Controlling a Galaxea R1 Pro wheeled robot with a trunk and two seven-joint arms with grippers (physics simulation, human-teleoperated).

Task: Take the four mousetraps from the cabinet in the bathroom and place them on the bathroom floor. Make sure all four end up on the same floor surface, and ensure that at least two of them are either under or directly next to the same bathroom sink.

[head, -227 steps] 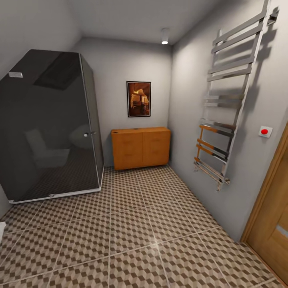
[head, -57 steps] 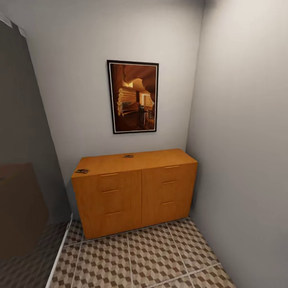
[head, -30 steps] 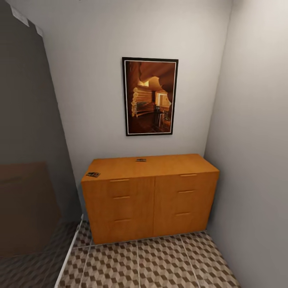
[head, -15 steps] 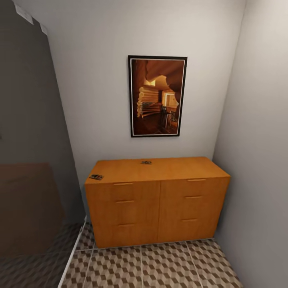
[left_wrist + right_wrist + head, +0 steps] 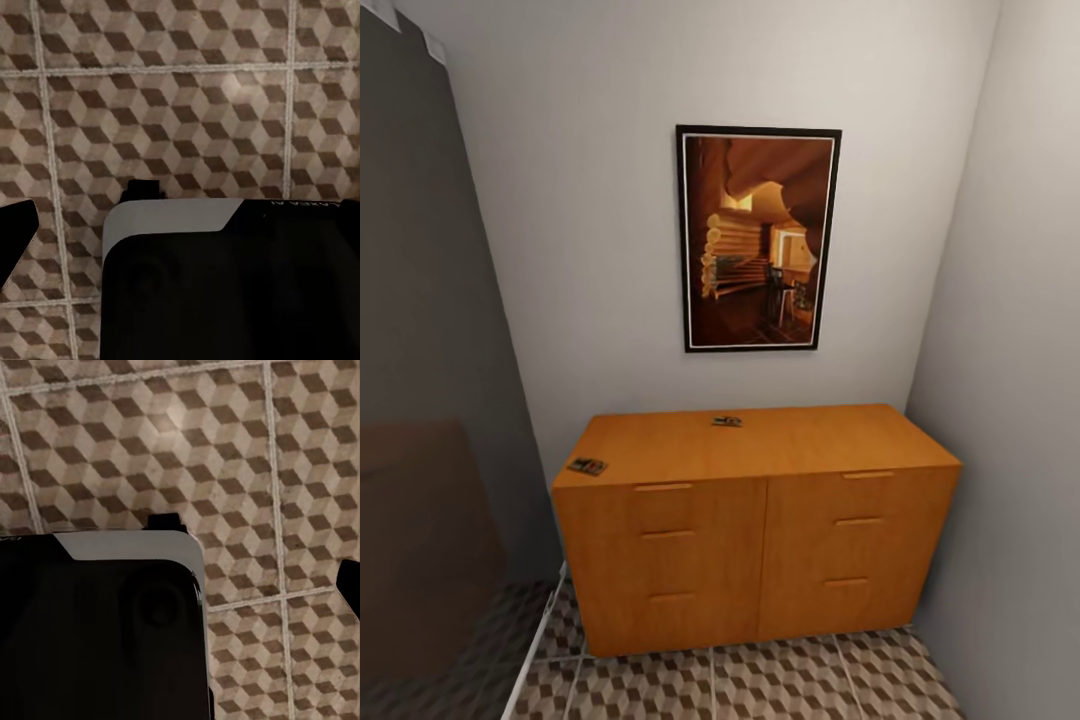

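The orange-brown cabinet [image 5: 760, 540] stands against the back wall in the head view, all its drawers shut. Two mousetraps lie on its top: one [image 5: 587, 465] at the front left corner, one [image 5: 727, 421] near the back edge at the middle. The cube-patterned bathroom floor [image 5: 780, 685] runs along the cabinet's foot and also lies under both wrist cameras [image 5: 180, 112] [image 5: 225, 457]. A dark tip [image 5: 15, 232] at the edge of the left wrist view and another [image 5: 349, 577] in the right wrist view look like single fingers. The bathroom sink is out of view.
A framed picture [image 5: 758, 238] hangs above the cabinet. A dark glass shower wall [image 5: 430, 420] closes off the left side and a grey wall [image 5: 1020, 400] the right. The robot's black, white-trimmed base [image 5: 225, 285] [image 5: 97, 622] sits over the tiles.
The camera has come closer to the cabinet, which looks larger and sits lower in the picture. The two mousetraps on top have not moved.
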